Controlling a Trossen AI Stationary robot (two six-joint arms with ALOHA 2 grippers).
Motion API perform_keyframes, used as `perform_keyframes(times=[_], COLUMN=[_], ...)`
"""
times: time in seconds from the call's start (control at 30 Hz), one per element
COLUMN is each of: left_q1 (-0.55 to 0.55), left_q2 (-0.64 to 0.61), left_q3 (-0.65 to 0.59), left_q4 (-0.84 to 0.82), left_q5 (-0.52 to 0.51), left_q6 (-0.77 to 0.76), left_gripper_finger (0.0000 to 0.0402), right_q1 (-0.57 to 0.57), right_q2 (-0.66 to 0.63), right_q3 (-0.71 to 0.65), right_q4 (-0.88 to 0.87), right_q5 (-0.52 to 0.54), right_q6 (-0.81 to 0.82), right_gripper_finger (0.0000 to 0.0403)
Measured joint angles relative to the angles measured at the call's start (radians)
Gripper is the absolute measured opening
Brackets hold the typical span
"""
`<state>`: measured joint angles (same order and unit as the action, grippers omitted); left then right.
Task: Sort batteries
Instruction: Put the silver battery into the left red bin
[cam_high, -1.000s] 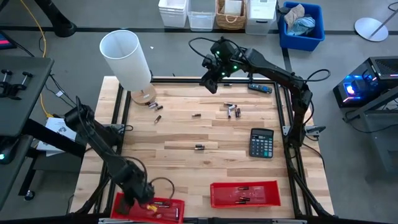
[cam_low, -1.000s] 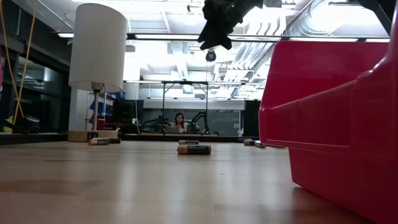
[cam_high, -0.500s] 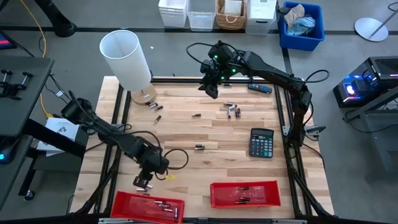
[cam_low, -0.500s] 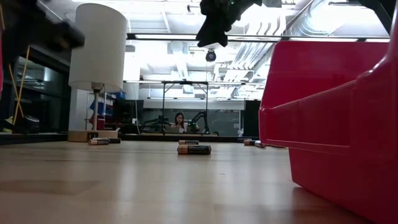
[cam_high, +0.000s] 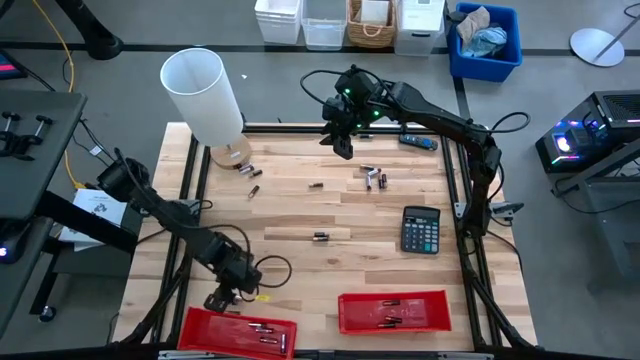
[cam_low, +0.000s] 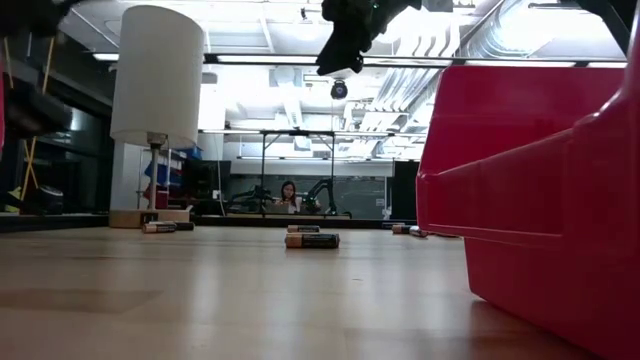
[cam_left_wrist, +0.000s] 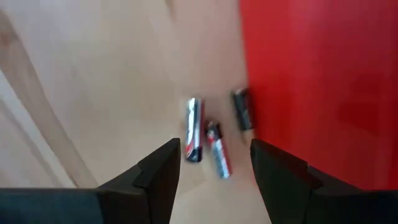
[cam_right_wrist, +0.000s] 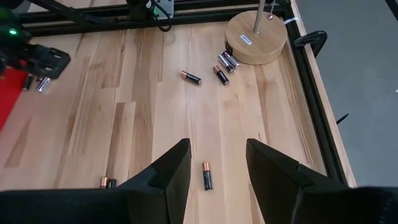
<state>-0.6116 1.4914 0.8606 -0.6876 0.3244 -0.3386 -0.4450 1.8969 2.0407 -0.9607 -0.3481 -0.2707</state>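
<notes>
Left tool (cam_high: 222, 296) moved away from the left red plastic bin (cam_high: 200, 330), now above batteries on the wooden surface (cam_high: 300, 260) just beside it; right arm shifted slightly.

Grey floor (cam_high: 120, 20) surrounds the wooden table (cam_high: 300, 210); white storage bins (cam_high: 300, 20) and a blue bin (cam_high: 485, 40) stand beyond.

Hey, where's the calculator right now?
In the high view the calculator lies on the table's right side, below the battery cluster and above the right red bin.
</notes>
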Motion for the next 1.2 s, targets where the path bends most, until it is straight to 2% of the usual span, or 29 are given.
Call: perform_keyframes(times=[0.23, 0.43, 0.8, 1.0, 1.2], left_q1=[0.017, 0.012, 0.009, 0.009, 0.007], left_q2=[0.000, 0.000, 0.092, 0.102, 0.103], left_q3=[-0.068, -0.098, -0.100, -0.099, -0.099], left_q4=[0.037, 0.109, 0.126, 0.132, 0.130], left_q5=[-0.001, 0.048, 0.014, 0.003, -0.052], left_q6=[0.022, 0.083, 0.106, 0.106, 0.097], left_gripper_finger=[0.0188, 0.0188, 0.0188, 0.0188, 0.0188], right_q1=[0.000, 0.000, 0.000, 0.000, 0.000], right_q2=[0.000, 0.000, 0.000, 0.000, 0.000], right_q3=[0.000, 0.000, 0.000, 0.000, 0.000], right_q4=[0.000, 0.000, 0.000, 0.000, 0.000], right_q5=[-0.001, -0.002, -0.002, -0.002, -0.002], right_q6=[0.000, 0.003, 0.007, 0.008, 0.008], right_gripper_finger=[0.0149, 0.0149, 0.0149, 0.0149, 0.0149])
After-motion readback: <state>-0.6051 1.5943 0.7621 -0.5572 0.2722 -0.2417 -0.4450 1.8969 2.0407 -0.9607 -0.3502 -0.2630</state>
